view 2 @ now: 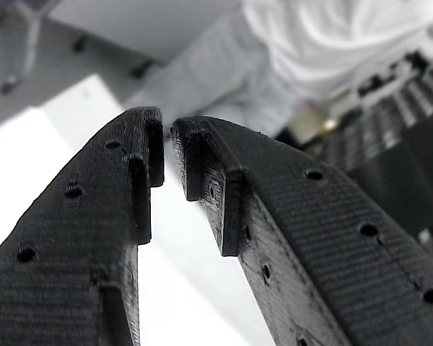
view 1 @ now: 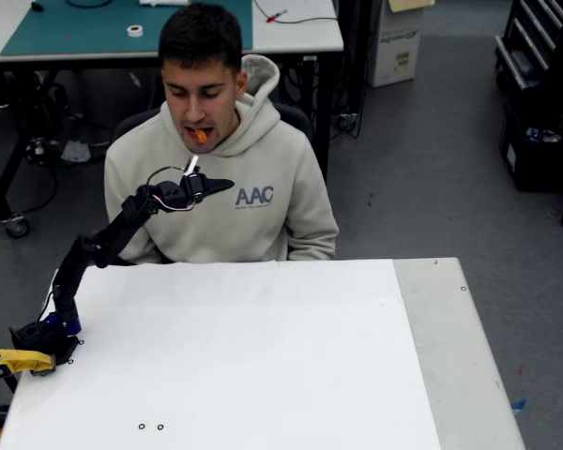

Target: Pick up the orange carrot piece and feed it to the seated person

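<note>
Up behind the white table [view 1: 263,356] sat the seated person [view 1: 220,202] with the tiny orange carrot piece [view 1: 201,136] in the open mouth, while the black gripper [view 1: 221,185] hung near the chest with its fingers [view 2: 141,169] almost together and nothing between them.

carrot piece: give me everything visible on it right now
The orange carrot piece is a tiny bright orange stub sitting in the seated person's open mouth in the fixed view, its end poking out between the lips. Too small to make out texture or cut faces. The end effector hangs at chest level below the mouth, apart from the carrot; in the wrist view its tips stand nearly together with a narrow gap and nothing between them.
</note>
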Controlling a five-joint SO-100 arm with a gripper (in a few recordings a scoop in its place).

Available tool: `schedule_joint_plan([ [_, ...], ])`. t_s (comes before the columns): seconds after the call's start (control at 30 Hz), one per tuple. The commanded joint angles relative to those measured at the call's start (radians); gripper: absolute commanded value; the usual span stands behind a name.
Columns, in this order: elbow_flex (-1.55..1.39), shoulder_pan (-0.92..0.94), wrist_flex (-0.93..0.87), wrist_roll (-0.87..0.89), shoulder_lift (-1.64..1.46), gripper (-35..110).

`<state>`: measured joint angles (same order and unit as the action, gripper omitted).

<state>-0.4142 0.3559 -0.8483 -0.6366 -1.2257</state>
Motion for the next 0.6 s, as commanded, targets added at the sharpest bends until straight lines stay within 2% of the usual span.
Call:
schedule_joint_plan([
  [0.0,-0.221,0.018,0.021,0.118,-0.275,-3],
  [0.57,-1.295,-0.029,0.023,0.574,-0.868,-3],
])
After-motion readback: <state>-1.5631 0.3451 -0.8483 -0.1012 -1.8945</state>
